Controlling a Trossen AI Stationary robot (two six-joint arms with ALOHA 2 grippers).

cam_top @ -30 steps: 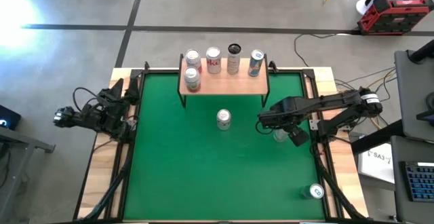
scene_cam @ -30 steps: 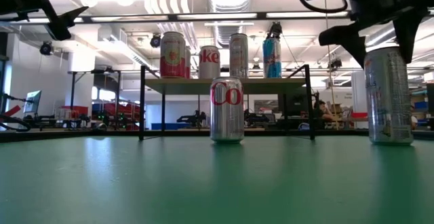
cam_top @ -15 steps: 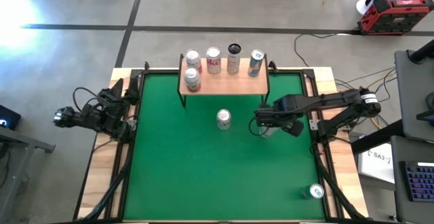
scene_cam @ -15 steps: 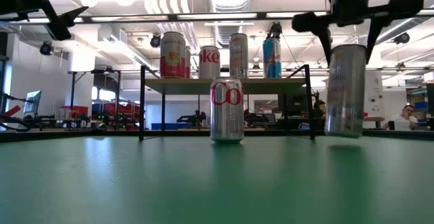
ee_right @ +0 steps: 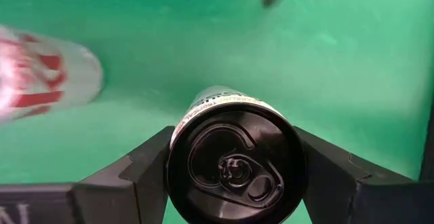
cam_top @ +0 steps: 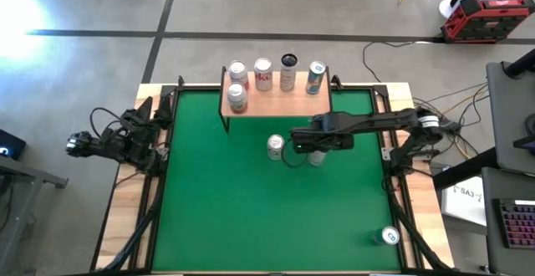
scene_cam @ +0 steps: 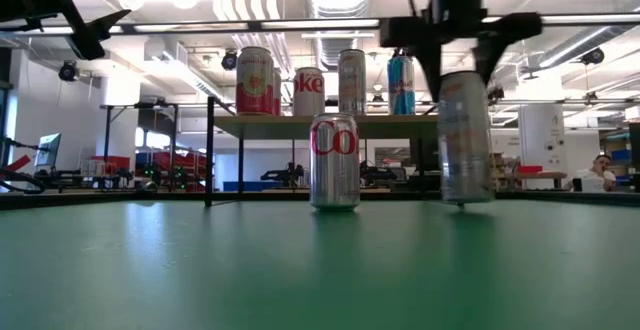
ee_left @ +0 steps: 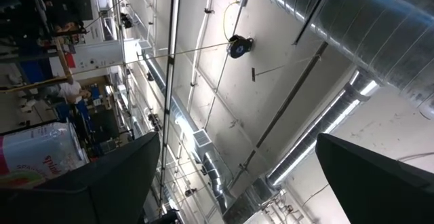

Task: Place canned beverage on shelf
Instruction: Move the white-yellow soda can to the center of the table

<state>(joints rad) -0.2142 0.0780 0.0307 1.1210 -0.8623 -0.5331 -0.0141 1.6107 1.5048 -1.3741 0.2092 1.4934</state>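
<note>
While the left gripper [cam_top: 149,138] is waiting spread open at the left edge, the right gripper [cam_top: 311,143] is pinching a tall can [scene_cam: 465,136]. It is carrying the tall can left, lifted off the green mat [cam_top: 226,217], closer to the shelf [cam_top: 276,103].

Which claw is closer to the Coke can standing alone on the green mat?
The right claw, gripping a can just beside the Coke can. The left claw waits at the table's left edge.

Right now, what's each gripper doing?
Left gripper: open, empty, parked at the table's left edge.
Right gripper: shut on a can, lifted off the mat.
</note>
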